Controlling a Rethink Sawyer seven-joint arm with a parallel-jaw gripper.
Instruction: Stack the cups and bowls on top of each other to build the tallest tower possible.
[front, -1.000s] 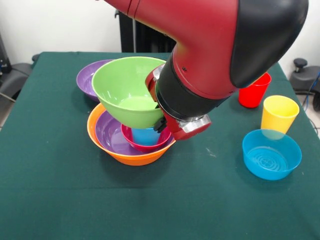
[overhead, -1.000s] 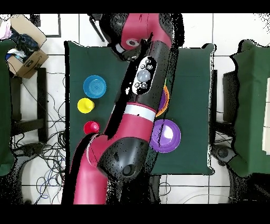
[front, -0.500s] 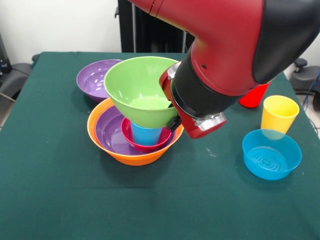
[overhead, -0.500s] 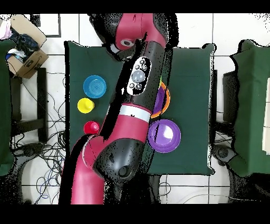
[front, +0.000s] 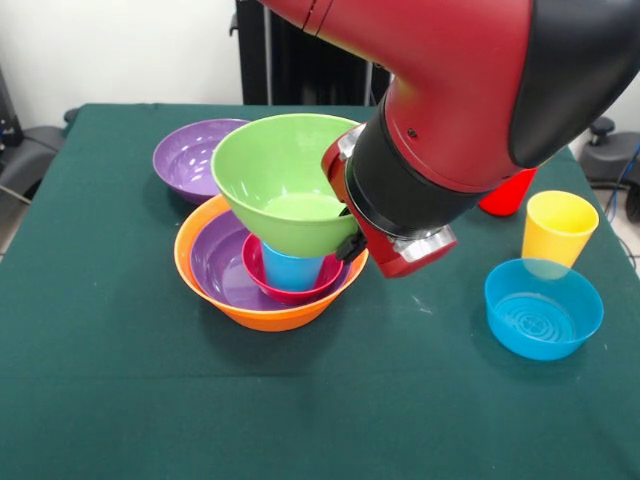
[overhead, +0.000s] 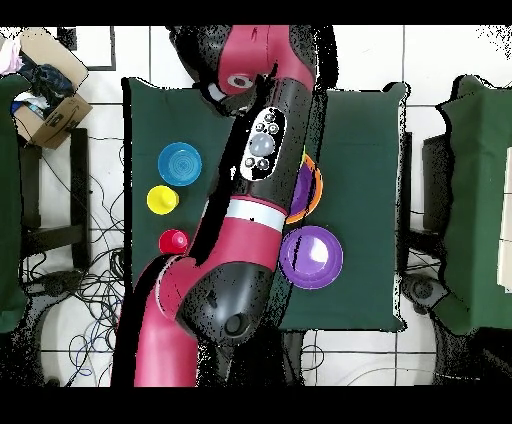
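- Red-and-black claw (front: 347, 243): mostly masked by the wrist housing; only a black tip shows at the rim of the lime-green glossy plastic bowl (front: 280, 180). It appears clamped on that rim's near-right edge, holding the bowl.
- Lime-green bowl: tilted, its base resting on or just above the blue tapered plastic cup (front: 292, 270); contact cannot be confirmed. Judged light, rigid and slick; a rim pinch is the only practical hold, and it may pivot in the grip.
- Blue cup: upright inside the small pink-red plastic bowl (front: 262, 282), nested in a large purple plastic bowl (front: 215, 265), all within the large orange plastic bowl (front: 210, 300). This is the tower, at the table's centre.
- Loose stock: second purple plastic bowl (front: 185, 155) just behind the tower; small blue plastic bowl (front: 543, 308), yellow plastic cup (front: 557, 228) and red plastic cup (front: 512, 188) well apart to one side.
- Concealed: red cup half behind the arm; overhead, the arm covers most of the tower; a small orange bowl is not visible.
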